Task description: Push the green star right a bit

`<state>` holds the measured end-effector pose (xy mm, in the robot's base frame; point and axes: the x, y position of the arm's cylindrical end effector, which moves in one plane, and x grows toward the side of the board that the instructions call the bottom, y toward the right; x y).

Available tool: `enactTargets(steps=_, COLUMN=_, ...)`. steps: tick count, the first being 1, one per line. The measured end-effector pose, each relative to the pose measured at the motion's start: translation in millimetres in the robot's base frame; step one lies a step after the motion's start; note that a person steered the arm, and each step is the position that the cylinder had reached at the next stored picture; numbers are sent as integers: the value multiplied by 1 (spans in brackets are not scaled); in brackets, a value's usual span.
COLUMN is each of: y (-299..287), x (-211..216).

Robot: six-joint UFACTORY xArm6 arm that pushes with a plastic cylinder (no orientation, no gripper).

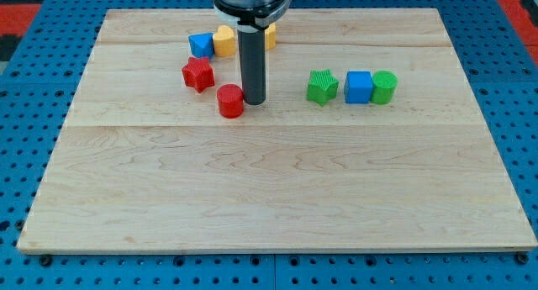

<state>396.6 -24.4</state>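
Now, going left to right with the green star as my landmark. Far to its left sit a blue block, a yellow block, a red star and a red round block. My tip stands just beside the red round block, still left of the green star and apart from it. I have no claw, only a rod, so nothing is being held. On the star's right a blue cube stands close to it, then a green round block. I should slide to the star's left side, line up with its middle, and push gently, because the neighbours will likely move too.
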Motion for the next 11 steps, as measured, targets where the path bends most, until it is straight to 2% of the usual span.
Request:
enactTargets(steps=1, y=6, x=-10)
enactTargets(steps=3, y=56, x=-16)
enactTargets(steps=11, y=63, x=-4)
